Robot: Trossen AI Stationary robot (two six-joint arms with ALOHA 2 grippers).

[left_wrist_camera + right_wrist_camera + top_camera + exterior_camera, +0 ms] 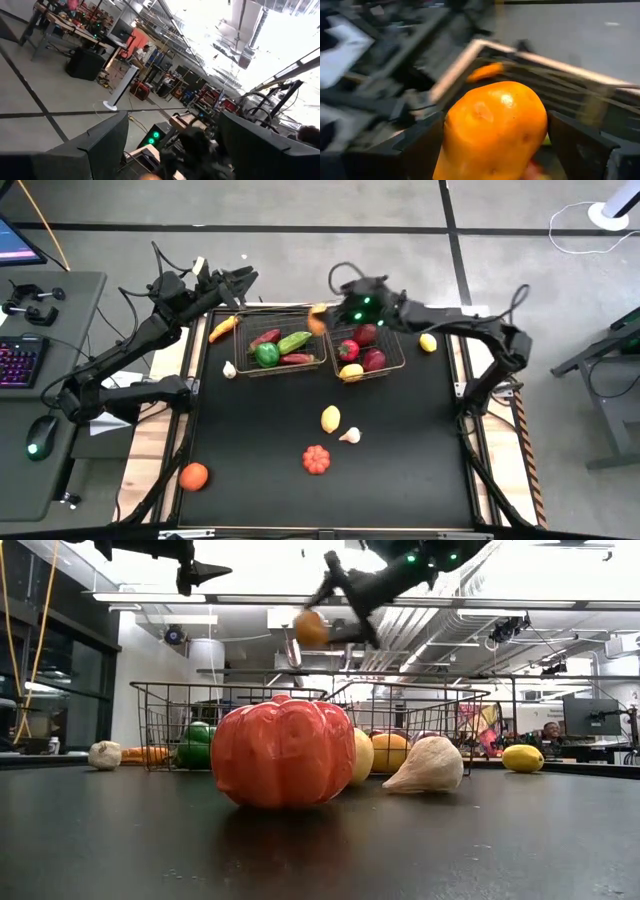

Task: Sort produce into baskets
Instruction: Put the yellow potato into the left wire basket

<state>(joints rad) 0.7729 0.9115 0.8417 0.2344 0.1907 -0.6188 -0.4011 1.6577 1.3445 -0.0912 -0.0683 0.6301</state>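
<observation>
Baskets: left basket (285, 350) holds peppers and cucumber; right basket (368, 352) holds red and yellow fruit. Right gripper (322, 318), raised above the gap between them, jaws set wide around an orange (492, 131) bell pepper. Left gripper (243, 278) waits open and empty beyond the left basket. Step in hand: carrying to the pepper basket. Next: shift over left basket, lower, release. Loose lemon (330, 419), tomato (316, 459), garlic (350, 436) remain.

Black bench (400, 480); bronze wire baskets (390, 365); ribbed red-orange tomato (316, 459); yellow lemon (330, 418); green pepper (267, 354); glossy orange bell pepper between dark fingers
</observation>
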